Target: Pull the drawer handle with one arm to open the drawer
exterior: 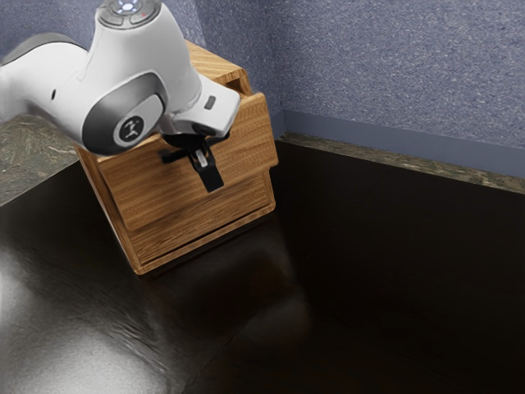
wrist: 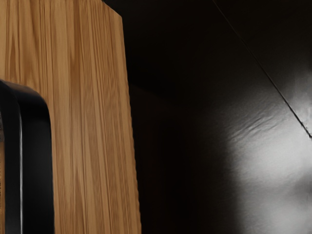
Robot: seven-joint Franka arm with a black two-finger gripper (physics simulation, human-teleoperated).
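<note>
A small wooden cabinet (exterior: 193,217) stands on the black table, toward the exterior view's upper left. Its top drawer (exterior: 253,131) sticks out a little from the cabinet body, with a dark gap showing behind its front at the top. My black gripper (exterior: 209,168) hangs right against that drawer front, at the black handle (exterior: 174,155), and my white hand covers much of the drawer. In the wrist view the wooden drawer front (wrist: 83,122) is very close, with the curved black handle (wrist: 29,161) at its side.
The glossy black tabletop (exterior: 353,287) stretches wide in front of the cabinet and toward the exterior view's right. A blue-grey wall (exterior: 394,66) with a stone-patterned ledge (exterior: 410,160) runs along the back.
</note>
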